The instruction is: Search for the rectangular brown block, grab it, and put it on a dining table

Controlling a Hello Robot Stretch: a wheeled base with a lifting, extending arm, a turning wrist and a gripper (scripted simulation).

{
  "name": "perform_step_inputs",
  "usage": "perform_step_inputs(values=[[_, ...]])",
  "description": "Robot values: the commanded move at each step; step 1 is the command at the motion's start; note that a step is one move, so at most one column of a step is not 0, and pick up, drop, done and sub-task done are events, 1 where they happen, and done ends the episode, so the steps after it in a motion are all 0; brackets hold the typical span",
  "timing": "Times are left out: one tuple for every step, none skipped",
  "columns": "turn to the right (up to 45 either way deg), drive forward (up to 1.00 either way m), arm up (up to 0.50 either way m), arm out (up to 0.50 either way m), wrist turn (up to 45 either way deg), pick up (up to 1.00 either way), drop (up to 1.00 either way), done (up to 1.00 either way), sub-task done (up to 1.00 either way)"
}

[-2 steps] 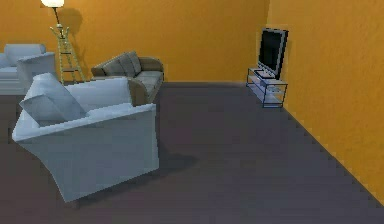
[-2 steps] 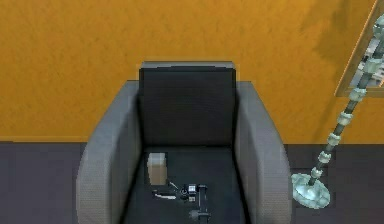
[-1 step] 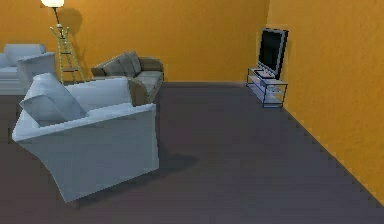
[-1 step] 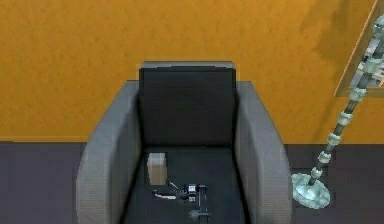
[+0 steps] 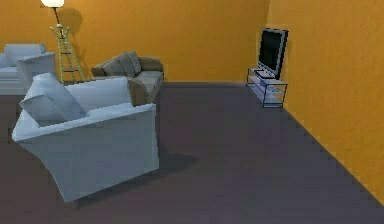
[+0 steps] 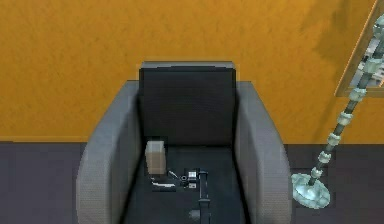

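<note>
A small rectangular brown block stands upright on the dark seat of a grey armchair in the arm side view. The dark arm rises from the bottom edge over the seat, with small white marked squares at its end. Left of them is the gripper, just below the block in the picture. I cannot tell whether it touches the block or holds anything.
A knobbly pole on a round base stands right of the armchair by the orange wall. In the forward view are a pale blue armchair, a grey sofa, a floor lamp and a TV on a stand. Dark floor lies between them.
</note>
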Motion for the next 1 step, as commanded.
perform_step_inputs(values=[[0.0, 0.00, 0.50, 0.00, 0.0, 0.00, 0.00, 0.00, 0.00]])
